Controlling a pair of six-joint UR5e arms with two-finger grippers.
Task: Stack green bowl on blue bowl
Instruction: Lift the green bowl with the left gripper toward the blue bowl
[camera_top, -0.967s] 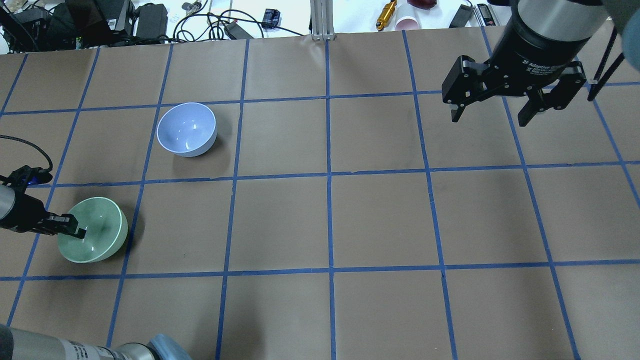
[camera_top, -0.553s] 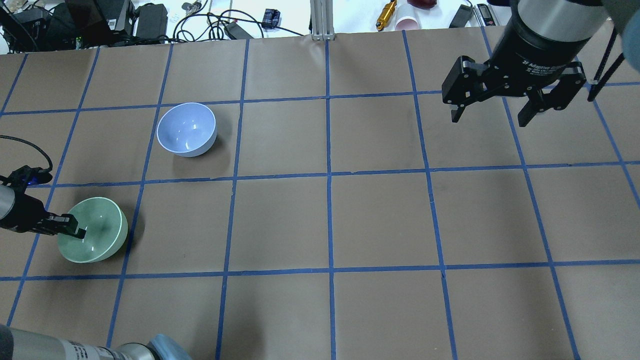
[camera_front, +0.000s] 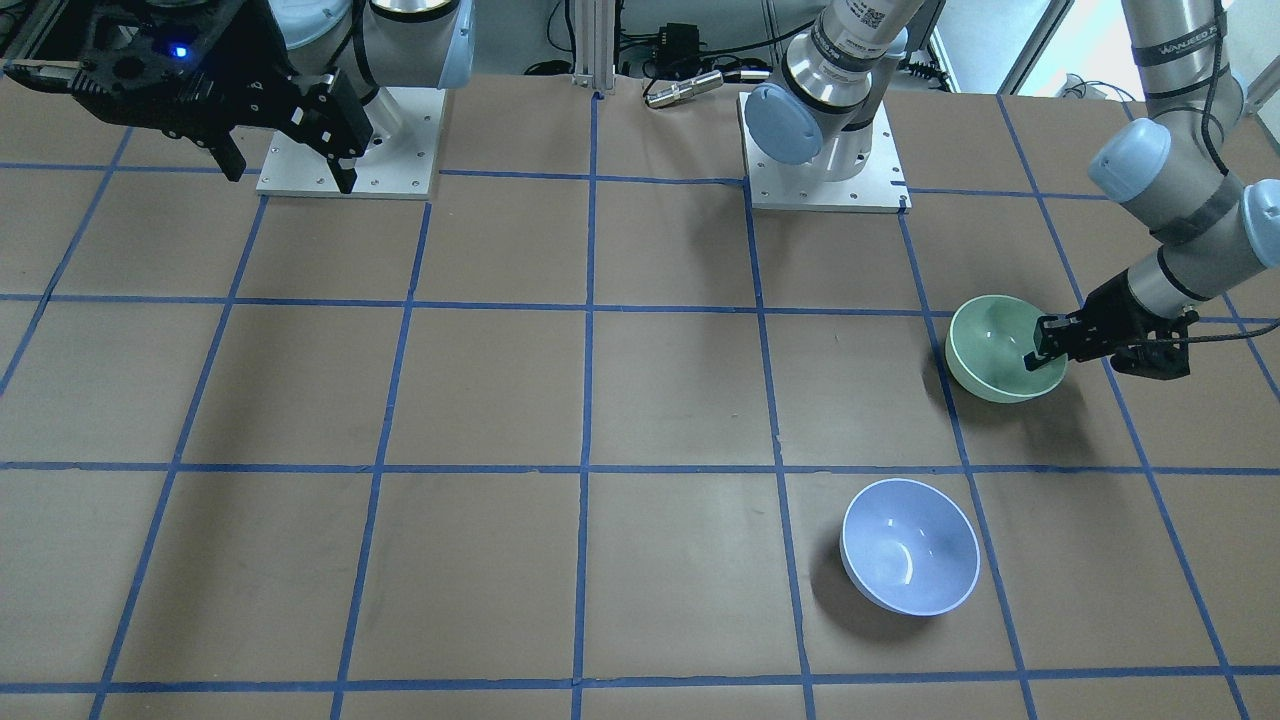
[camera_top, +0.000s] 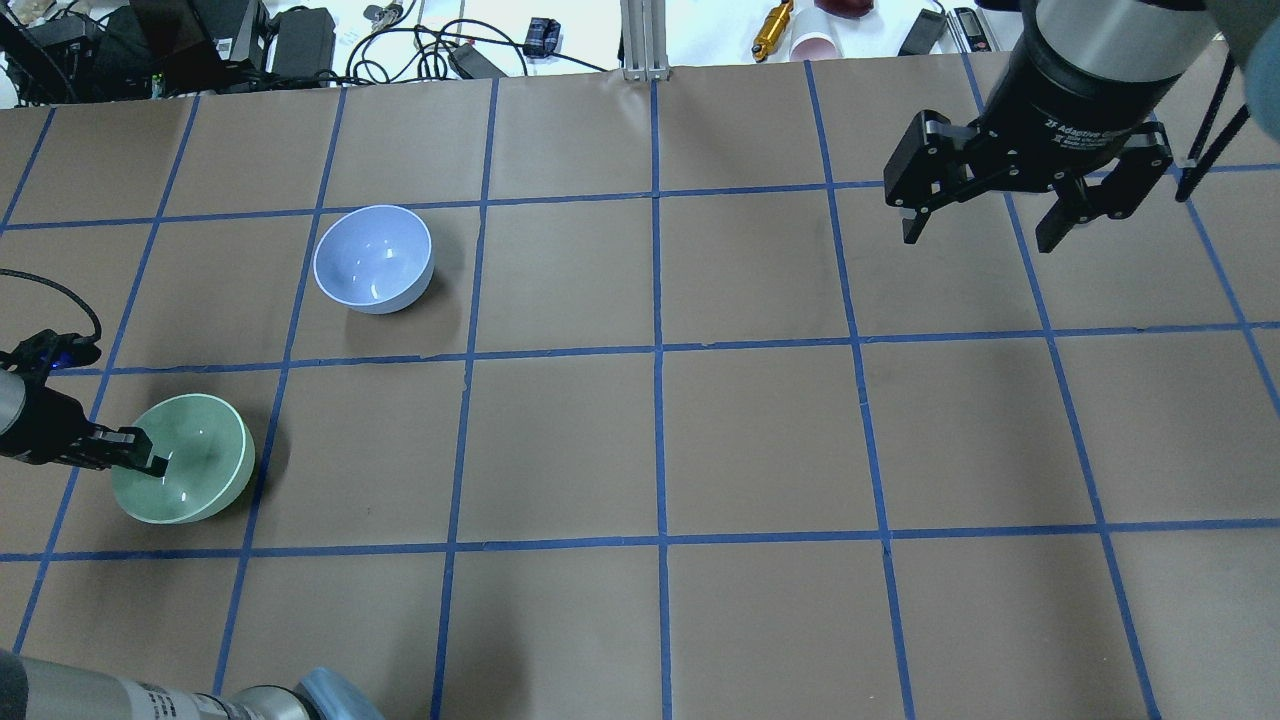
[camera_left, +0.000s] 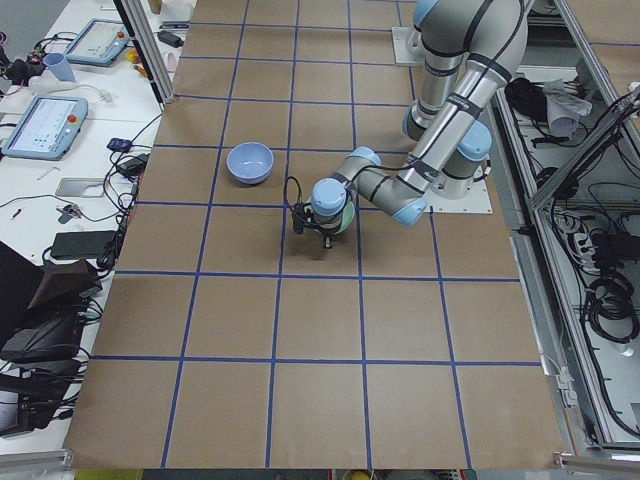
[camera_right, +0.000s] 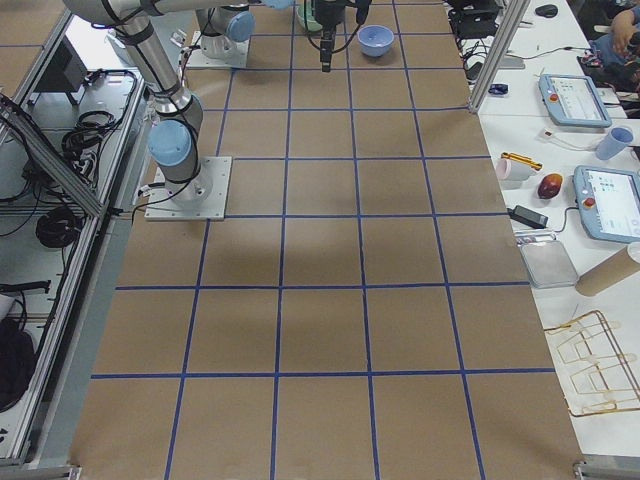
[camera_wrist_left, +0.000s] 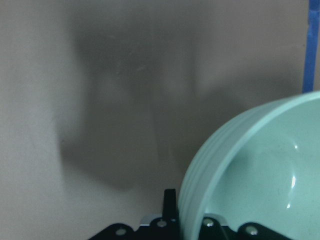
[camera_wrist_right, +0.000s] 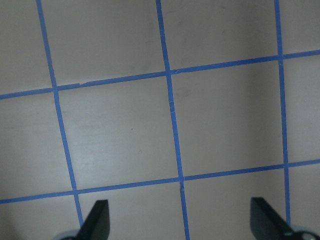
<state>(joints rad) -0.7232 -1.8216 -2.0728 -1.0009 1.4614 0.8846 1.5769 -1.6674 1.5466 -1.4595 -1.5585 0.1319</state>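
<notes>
Across taped counter (camera_top: 560, 440): clamped on green bowl (camera_top: 195, 480) with left claw (camera_top: 147, 461), right claw (camera_top: 977, 240) apart; stacking onto blue bowl (camera_top: 372, 258), one o'clock, pending.

Left arm (camera_front: 1185, 265) is folded low, with its wrist pointing nearly straight down. Left gripper (camera_top: 150, 461) is clamped across the green bowl (camera_top: 205, 470) rim, one finger inside and one outside. Right arm (camera_top: 1095, 60) is raised, wrist pointing straight down. Right gripper (camera_top: 977, 240) hangs high, jaws spread wide.

Brown table (camera_top: 760, 440), blue tape grid (camera_top: 657, 350), carries the blue bowl (camera_top: 373, 259); the green bowl (camera_top: 200, 480) perhaps rests tilted.
</notes>
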